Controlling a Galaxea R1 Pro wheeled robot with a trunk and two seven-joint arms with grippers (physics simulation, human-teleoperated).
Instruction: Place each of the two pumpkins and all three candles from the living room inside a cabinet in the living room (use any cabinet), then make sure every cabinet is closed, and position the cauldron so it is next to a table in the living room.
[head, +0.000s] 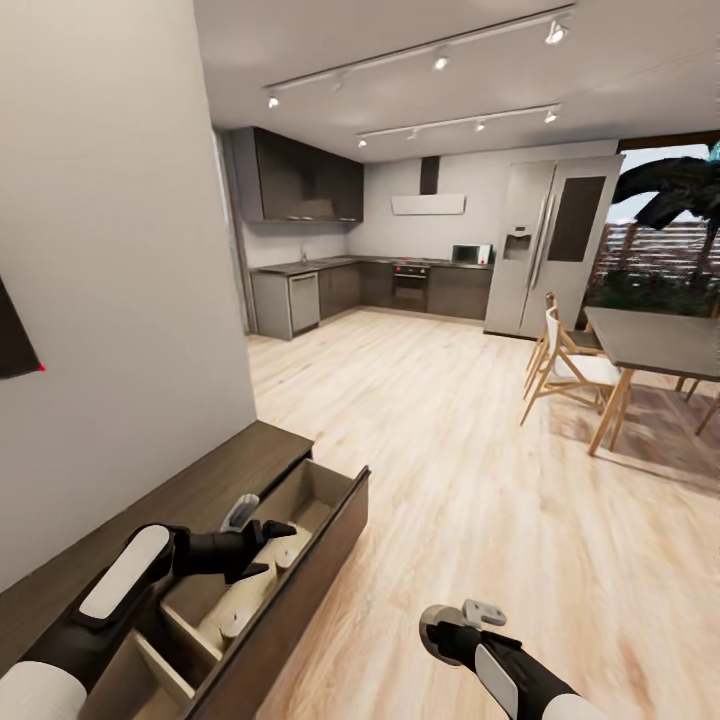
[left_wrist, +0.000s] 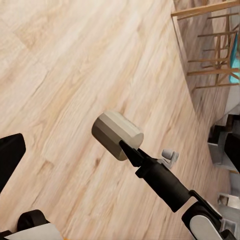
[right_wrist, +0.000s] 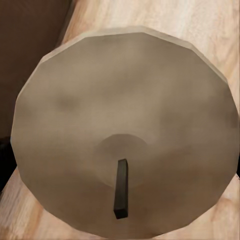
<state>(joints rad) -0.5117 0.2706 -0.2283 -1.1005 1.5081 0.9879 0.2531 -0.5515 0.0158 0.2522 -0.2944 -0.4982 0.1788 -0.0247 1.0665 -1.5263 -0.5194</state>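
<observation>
The candle (right_wrist: 125, 100) you are carrying is in your right gripper (left_wrist: 126, 146). The jaws are closed on its side, and it is held up over the wood floor (head: 450, 450), not touching it. In the right wrist view you look right down on the candle's round pale top, with the small dark wick (right_wrist: 120, 187) sticking up. In the left wrist view the same candle (left_wrist: 116, 134) is a stubby beige lump at the end of the black arm, with floor boards all around it. In the head view it sits low, near the bottom of the picture, out on the floor side of the cabinet (head: 250, 460) and apart from it. The cabinet is the long dark-brown one along the wall on your left. Its drawer (head: 330, 500) is pulled open, and the inside is pale wood. Two more pale candles (head: 240, 605) lie down in that drawer, close together. Your left gripper (head: 268, 530) hangs just over the open drawer, above those candles. Its jaws are open and it holds nothing. Far off on the right, a dining table (head: 650, 340) stands with wooden chairs (head: 570, 365) beside it. Behind them is a tall grey fridge (head: 550, 245) in the kitchen.
</observation>
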